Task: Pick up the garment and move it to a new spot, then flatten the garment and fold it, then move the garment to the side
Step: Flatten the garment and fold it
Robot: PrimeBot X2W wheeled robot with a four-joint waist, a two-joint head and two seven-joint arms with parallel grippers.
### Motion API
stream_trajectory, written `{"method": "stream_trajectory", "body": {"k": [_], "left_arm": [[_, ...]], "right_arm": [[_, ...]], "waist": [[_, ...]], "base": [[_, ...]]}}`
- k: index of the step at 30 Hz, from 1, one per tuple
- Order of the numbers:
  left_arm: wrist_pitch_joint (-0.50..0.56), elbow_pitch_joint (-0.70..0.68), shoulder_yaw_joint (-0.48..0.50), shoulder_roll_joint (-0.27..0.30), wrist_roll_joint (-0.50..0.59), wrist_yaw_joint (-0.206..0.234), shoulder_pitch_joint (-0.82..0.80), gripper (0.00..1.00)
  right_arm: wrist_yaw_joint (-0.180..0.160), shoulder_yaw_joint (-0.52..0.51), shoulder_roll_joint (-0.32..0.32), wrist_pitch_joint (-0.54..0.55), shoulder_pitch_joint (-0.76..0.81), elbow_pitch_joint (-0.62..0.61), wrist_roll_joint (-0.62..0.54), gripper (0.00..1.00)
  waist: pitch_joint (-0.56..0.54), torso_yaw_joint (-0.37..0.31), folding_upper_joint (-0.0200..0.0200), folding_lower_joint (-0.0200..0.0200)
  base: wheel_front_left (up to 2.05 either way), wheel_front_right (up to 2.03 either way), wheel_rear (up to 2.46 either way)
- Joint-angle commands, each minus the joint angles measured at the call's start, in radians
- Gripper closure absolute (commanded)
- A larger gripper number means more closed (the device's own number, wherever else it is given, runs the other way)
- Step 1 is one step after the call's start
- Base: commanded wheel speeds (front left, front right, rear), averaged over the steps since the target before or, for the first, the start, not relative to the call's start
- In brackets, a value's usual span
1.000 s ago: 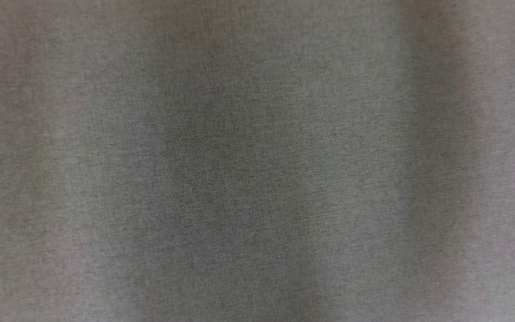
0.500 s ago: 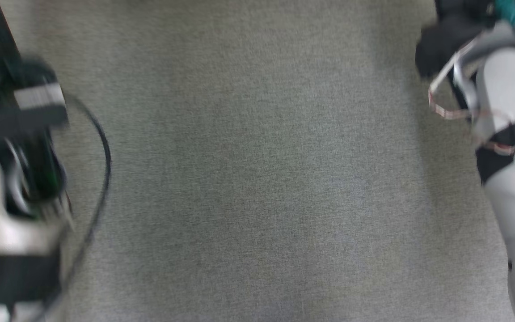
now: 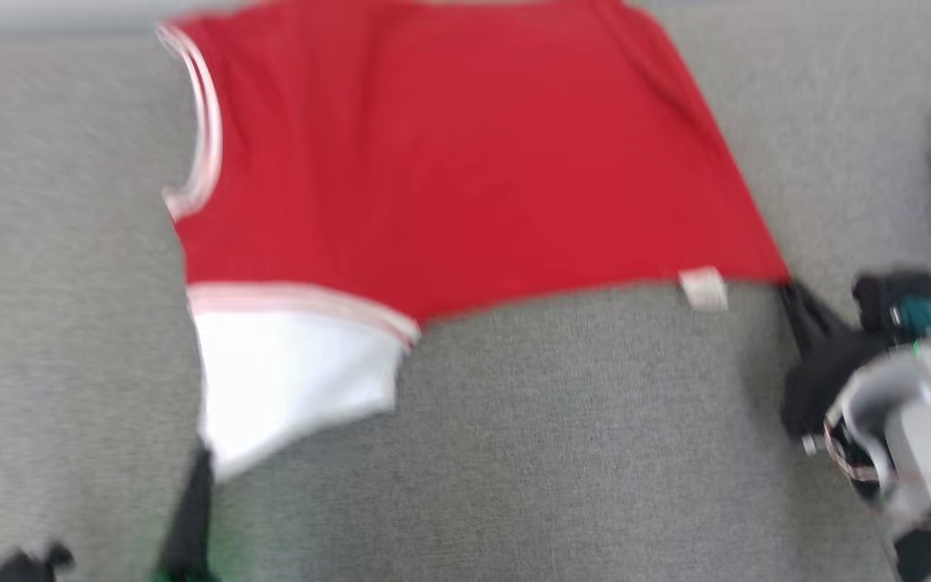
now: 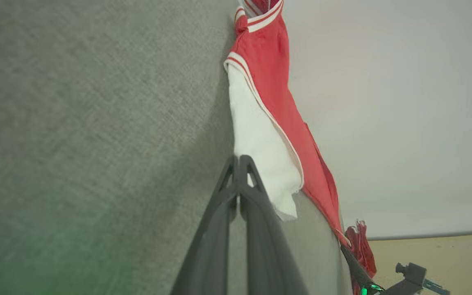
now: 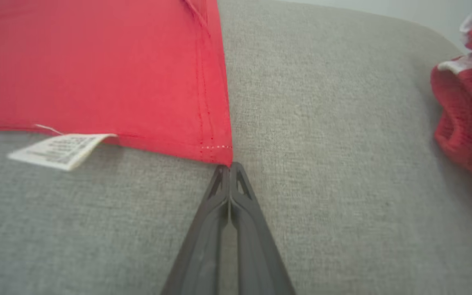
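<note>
Grey surface (image 3: 579, 453) is carrying the red garment (image 3: 449, 162), spread across its far middle, far edge cut off, blurred. Left tool (image 4: 239, 159) is pinching its near-left white corner; right tool (image 5: 230, 166) is clamping the near-right hem corner. Red bundle (image 5: 465, 110) is peeking in, far right.

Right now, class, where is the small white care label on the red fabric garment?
The small white care label hangs from the red fabric garment's near hem in the head view, right side, beside the corner at the right hand.
</note>
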Motion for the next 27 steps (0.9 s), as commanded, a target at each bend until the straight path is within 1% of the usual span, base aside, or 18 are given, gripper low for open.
{"method": "stream_trajectory", "body": {"k": [1,2,3,8,9,10,12,16,19,21,25,27], "left_arm": [[0.011,-0.009,-0.007,0.013,-0.007,-0.001,0.031,1.00],[0.048,-0.009,-0.015,0.021,-0.051,-0.001,0.069,1.00],[0.072,-0.021,-0.028,0.034,-0.072,-0.002,0.100,1.00],[0.137,-0.056,-0.023,0.053,-0.207,-0.001,0.223,1.00],[0.148,-0.058,-0.020,0.058,-0.225,-0.001,0.238,1.00],[0.176,-0.059,-0.030,0.072,-0.249,-0.001,0.267,1.00],[0.208,-0.049,-0.044,0.089,-0.255,-0.001,0.293,1.00],[0.261,-0.039,-0.064,0.118,-0.271,0.025,0.340,1.00],[0.308,-0.043,-0.073,0.139,-0.301,0.052,0.379,1.00],[0.333,-0.051,-0.071,0.163,-0.311,0.078,0.404,1.00],[0.357,-0.050,-0.053,0.213,-0.299,0.130,0.444,1.00],[0.350,-0.049,-0.041,0.225,-0.294,0.140,0.454,1.00]], "right_arm": [[-0.003,-0.015,-0.004,0.005,0.034,-0.009,0.005,1.00],[-0.003,-0.034,0.003,0.016,0.073,-0.025,0.014,1.00],[-0.003,-0.049,0.011,0.029,0.112,-0.040,0.020,1.00],[-0.003,-0.117,0.057,0.105,0.264,-0.142,0.044,1.00],[-0.003,-0.125,0.069,0.128,0.295,-0.164,0.053,1.00],[-0.003,-0.130,0.084,0.181,0.352,-0.212,0.068,1.00],[-0.003,-0.128,0.085,0.245,0.411,-0.265,0.084,1.00],[-0.003,-0.148,0.070,0.344,0.516,-0.364,0.094,1.00],[-0.003,-0.166,0.074,0.394,0.577,-0.422,0.098,1.00],[-0.003,-0.188,0.073,0.417,0.610,-0.448,0.092,1.00],[-0.003,-0.212,0.070,0.469,0.676,-0.486,0.071,1.00],[-0.003,-0.218,0.070,0.492,0.707,-0.502,0.070,1.00]], "waist": [[-0.116,0.043,0.0002,0.0004],[-0.132,0.048,0.0002,0.0004],[-0.149,0.054,0.0002,0.0004],[-0.207,0.072,0.0002,0.0004],[-0.217,0.075,0.0002,0.0004],[-0.230,0.077,0.0002,0.0004],[-0.240,0.077,0.0002,0.0004],[-0.252,0.070,0.0002,0.0004],[-0.257,0.061,0.0002,0.0004],[-0.258,0.058,0.0002,0.0004],[-0.263,0.054,0.0002,0.0004],[-0.266,0.053,0.0002,0.0004]], "base": [[0.00,0.00,0.00],[0.00,0.00,0.00],[0.00,0.00,0.00],[0.00,0.00,0.00],[0.00,0.00,0.00],[0.00,0.00,0.00],[0.00,0.00,0.00],[0.00,0.00,0.00],[0.00,0.00,0.00],[0.00,0.00,0.00],[0.00,0.00,0.00],[0.00,0.00,0.00]]}}
